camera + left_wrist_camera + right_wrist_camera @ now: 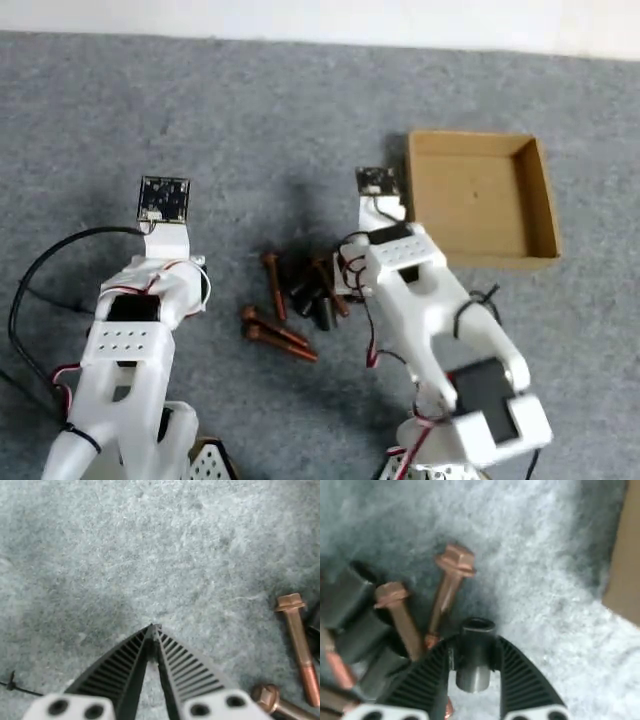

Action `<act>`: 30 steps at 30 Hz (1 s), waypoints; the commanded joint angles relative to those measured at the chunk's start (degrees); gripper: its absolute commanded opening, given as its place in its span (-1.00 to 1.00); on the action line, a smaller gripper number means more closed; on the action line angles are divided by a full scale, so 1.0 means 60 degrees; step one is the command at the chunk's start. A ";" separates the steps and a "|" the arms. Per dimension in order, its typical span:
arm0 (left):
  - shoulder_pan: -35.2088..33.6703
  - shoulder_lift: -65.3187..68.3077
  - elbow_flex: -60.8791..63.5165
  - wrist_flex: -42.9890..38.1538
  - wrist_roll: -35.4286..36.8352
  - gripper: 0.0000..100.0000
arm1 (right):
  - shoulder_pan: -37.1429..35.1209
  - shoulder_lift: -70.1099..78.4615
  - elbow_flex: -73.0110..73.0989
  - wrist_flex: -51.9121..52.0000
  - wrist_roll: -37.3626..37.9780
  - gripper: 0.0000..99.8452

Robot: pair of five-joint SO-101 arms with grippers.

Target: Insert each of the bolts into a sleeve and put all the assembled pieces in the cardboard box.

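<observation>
High view: copper-coloured hex-head bolts (pixel 278 335) and dark cylindrical metal sleeves (pixel 312 300) heaped mid grey felt table (pixel 200 110), between arms. Open brown cardboard box (pixel 540 205) at far right.
Left wrist view: left gripper (pixel 154 628) fingers together, tips touching, above felt; two bolts near.
Right wrist view: right gripper (pixel 474 646) clamped on dark sleeve (pixel 476 660), held on its side; two bolts just behind.

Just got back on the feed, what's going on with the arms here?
The right gripper is closed on a dark sleeve, held on its side beside the pile of copper bolts and other sleeves. The left gripper is shut and holds nothing, over bare carpet near two bolts. The cardboard box is empty, so no assembled piece is in it yet.
</observation>
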 commanded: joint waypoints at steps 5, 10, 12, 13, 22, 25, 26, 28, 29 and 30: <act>0.0242 0.0037 0.0227 -0.1260 0.0073 -0.98 | 0.0623 -0.3480 0.1839 -0.1136 0.0278 -0.99; 0.0549 0.0037 0.0242 -0.1289 0.0073 -0.98 | 0.0652 -0.4872 0.2996 -0.1927 0.1026 -0.99; 0.0549 0.0051 0.0227 -0.1304 0.0073 -0.98 | 0.0667 -0.5355 0.3348 -0.2117 0.1040 -0.99; 0.0549 0.0051 0.0227 -0.1319 0.0073 -0.98 | 0.0667 -0.5560 0.3495 -0.2205 0.1040 -0.99; 0.0564 0.2278 -0.0886 -0.1363 0.0073 -0.98 | 0.0667 -0.7363 0.4637 -0.2601 0.1055 -0.99; 0.0579 0.3744 -0.1824 -0.1333 0.0088 -0.98 | 0.0667 -0.7905 0.5018 -0.2791 0.1055 -0.99; 0.0652 0.4125 -0.2059 -0.1201 0.0132 -0.98 | 0.0667 -0.8081 0.5194 -0.2894 0.1055 -0.99; 0.0872 0.4462 -0.2557 -0.0806 0.0747 -0.98 | 0.0667 -0.8432 0.5487 -0.3128 0.1055 -0.99; 0.1048 0.4491 -0.2777 -0.0571 0.1275 -0.98 | 0.0667 -0.8579 0.5590 -0.3158 0.1055 -0.99; 0.1253 0.4462 -0.2908 -0.0381 0.1890 -0.98 | 0.0667 -0.8711 0.5648 -0.3158 0.1055 -0.99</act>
